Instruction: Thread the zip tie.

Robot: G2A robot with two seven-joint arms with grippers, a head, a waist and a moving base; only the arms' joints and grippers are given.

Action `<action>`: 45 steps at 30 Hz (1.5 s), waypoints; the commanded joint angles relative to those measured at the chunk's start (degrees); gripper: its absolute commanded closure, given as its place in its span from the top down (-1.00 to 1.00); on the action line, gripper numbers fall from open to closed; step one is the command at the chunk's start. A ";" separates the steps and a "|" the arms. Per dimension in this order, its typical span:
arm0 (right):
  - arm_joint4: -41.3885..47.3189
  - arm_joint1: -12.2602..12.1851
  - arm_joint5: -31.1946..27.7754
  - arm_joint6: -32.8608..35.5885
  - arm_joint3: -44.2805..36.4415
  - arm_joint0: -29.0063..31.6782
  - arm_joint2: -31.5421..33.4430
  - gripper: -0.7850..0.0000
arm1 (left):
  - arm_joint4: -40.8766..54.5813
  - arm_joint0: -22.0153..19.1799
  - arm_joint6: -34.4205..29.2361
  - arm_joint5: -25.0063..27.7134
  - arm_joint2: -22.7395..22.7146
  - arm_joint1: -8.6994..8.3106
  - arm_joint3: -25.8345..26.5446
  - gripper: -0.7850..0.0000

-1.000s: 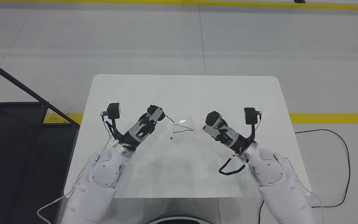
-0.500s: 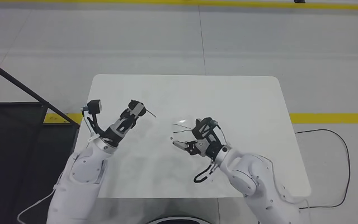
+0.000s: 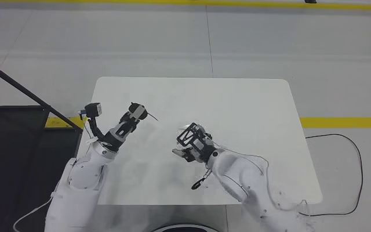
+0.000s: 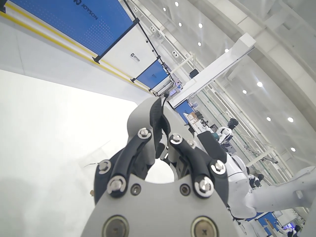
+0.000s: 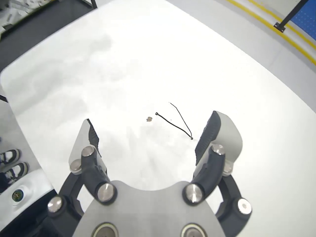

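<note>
Near a black frame (image 3: 23, 93) at left, the left gripper (image 3: 139, 109) pinches a thin zip tie (image 4: 163, 99) above the white table (image 3: 249, 104); mid-table, the right gripper (image 5: 151, 125) gapes over a second zip tie (image 5: 172, 124); yellow floor tape (image 3: 336, 122) lies at right.

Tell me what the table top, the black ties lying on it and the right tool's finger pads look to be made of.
Table top: smooth white board, probably laminate; matte, with faint grey smudges. Ties: thin black plastic, likely nylon; they lie in springy curves with small square heads. Pads: black ribbed rubber, judging by the grooves, on pale smooth shells.
</note>
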State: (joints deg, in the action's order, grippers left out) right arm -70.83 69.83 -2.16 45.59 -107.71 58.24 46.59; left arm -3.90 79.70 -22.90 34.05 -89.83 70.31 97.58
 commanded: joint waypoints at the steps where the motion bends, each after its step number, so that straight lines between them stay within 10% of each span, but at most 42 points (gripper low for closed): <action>1: 0.22 1.18 1.55 5.37 2.01 -4.06 -2.78 1.00 | 2.44 0.56 -0.62 0.53 -1.09 -0.19 -0.21 -1.00; 12: 4.27 7.26 7.84 16.14 14.75 -17.45 -11.03 0.33 | 6.42 0.88 -3.46 0.80 -2.80 -0.86 -0.71 -1.00; 21: 2.72 10.07 10.42 17.88 20.86 -20.14 -13.61 0.28 | 6.34 0.35 -3.03 0.37 -2.23 -0.92 -0.93 -1.00; 31: 1.29 12.02 10.39 19.13 23.69 -20.51 -14.26 -0.27 | 6.34 0.35 -3.03 0.37 -2.23 -0.92 -0.93 -1.00; 45: 0.53 14.27 9.32 20.09 26.91 -20.95 -13.60 -0.40 | 7.20 1.13 1.00 -1.54 -2.86 -0.87 -0.39 -1.00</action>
State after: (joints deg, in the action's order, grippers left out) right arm -70.21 83.99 7.19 65.57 -80.97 37.29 32.95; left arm 3.09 80.80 -22.20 32.55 -92.63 69.45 97.26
